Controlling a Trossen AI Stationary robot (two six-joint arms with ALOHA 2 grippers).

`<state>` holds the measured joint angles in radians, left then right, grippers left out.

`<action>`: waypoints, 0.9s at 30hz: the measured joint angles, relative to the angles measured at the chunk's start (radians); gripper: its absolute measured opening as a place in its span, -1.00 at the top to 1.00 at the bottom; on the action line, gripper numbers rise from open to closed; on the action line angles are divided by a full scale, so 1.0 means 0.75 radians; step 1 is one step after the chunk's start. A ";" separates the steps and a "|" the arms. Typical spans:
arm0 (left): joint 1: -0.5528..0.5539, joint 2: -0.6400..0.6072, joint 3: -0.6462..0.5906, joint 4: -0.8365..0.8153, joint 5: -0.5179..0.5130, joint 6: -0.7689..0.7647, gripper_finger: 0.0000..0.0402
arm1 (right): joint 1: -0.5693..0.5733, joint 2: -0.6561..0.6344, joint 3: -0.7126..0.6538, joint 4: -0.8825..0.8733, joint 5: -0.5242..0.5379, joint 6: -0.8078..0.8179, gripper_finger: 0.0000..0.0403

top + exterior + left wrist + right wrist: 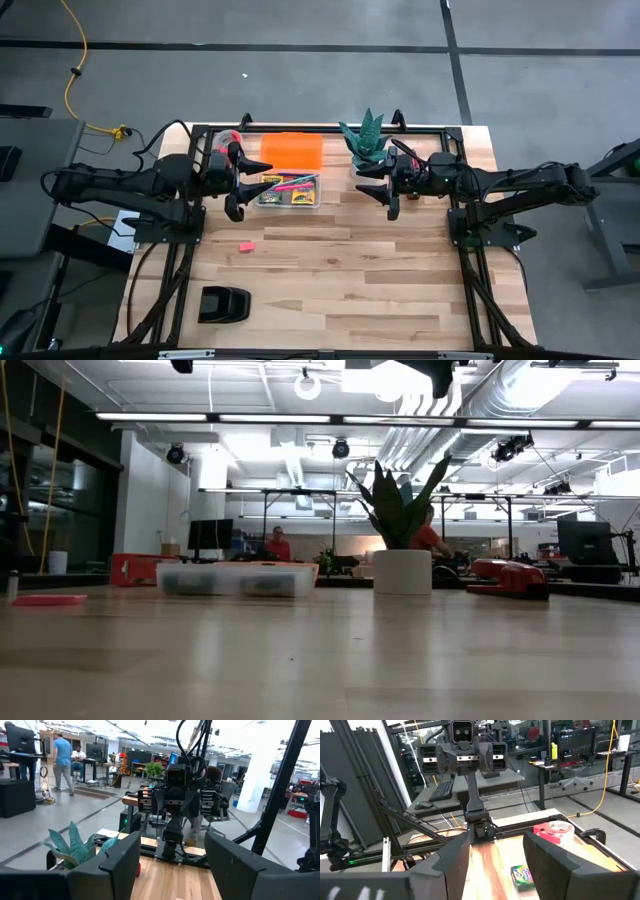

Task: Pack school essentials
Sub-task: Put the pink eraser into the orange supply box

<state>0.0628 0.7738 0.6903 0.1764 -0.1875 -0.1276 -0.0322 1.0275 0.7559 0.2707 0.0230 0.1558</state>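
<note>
- Left gripper [236, 186] hovered near the bench's back-left edge, fingers spread apart, holding nothing.
- Pink eraser [246, 245] lay alone on the bench, left of middle.
- Clear tray [289, 190] at the back edge held crayon boxes [269, 190] and pens [297, 182]; orange lid [293, 150] behind it.
- Right gripper [386, 189] hovered by the potted plant [365, 140], fingers apart, empty.

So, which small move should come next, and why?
Probably the left gripper, open and raised beside the clear box, should go down to the pink eraser. It lies alone on the table, while crayons and pens are already inside. The right gripper waits, open.
</note>
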 joint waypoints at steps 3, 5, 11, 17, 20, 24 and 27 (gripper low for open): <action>0.000 0.000 0.000 0.000 0.000 0.000 -0.05 | 0.000 0.000 0.000 0.000 0.000 0.000 0.11; 0.000 0.000 0.000 0.000 -0.001 0.000 -0.05 | 0.000 0.000 0.000 0.001 0.000 0.000 0.11; 0.000 0.014 0.003 -0.085 -0.042 -0.200 -0.05 | 0.000 0.000 0.000 0.001 0.000 0.000 0.11; -0.059 0.078 0.002 -0.611 0.001 -0.403 -0.05 | 0.000 0.000 0.000 0.000 0.000 0.000 0.11; -0.129 0.145 0.002 -0.878 0.041 -0.470 -0.05 | 0.000 0.000 0.000 0.000 0.000 0.000 0.11; -0.235 0.264 -0.014 -1.104 0.086 -0.492 -0.05 | 0.000 0.000 0.000 -0.002 0.000 0.000 0.11; -0.312 0.341 -0.068 -1.095 0.135 -0.491 -0.05 | 0.000 0.000 0.000 -0.004 0.000 0.000 0.11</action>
<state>-0.1716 1.0295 0.6396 -0.6448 -0.0864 -0.4961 -0.0322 1.0275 0.7559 0.2679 0.0227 0.1558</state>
